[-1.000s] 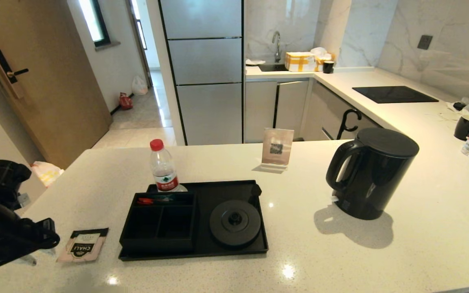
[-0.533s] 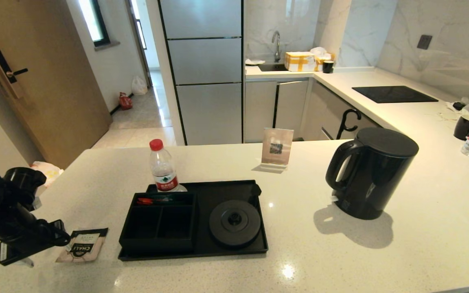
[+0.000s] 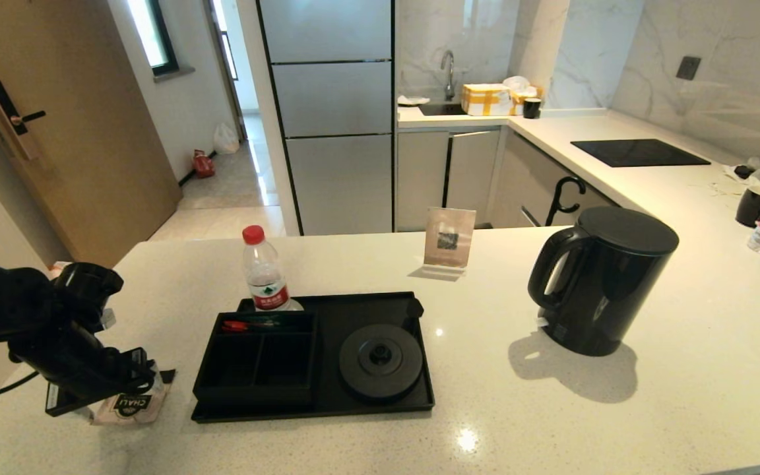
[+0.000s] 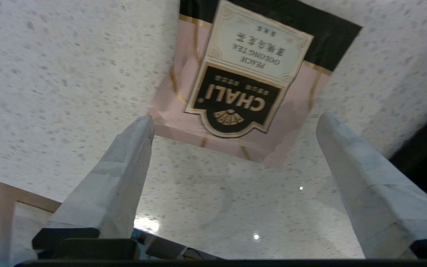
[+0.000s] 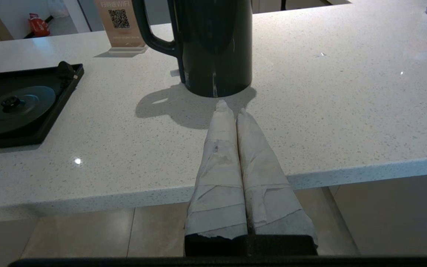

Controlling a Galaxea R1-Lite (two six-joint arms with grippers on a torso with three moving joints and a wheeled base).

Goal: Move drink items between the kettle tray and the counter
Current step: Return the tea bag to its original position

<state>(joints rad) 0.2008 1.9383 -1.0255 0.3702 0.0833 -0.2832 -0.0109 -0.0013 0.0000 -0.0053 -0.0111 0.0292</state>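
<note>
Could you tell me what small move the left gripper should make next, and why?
Probably lower the left gripper straight down and close: its fingers are open and spread on either side of the tea sachet, which lies flat on the counter, not yet gripped.

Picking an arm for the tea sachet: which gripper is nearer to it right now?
Left. The left gripper hangs open right over the tea sachet on the counter, fingers either side of its end. The right gripper is shut, off the counter's near edge facing the kettle.
</note>
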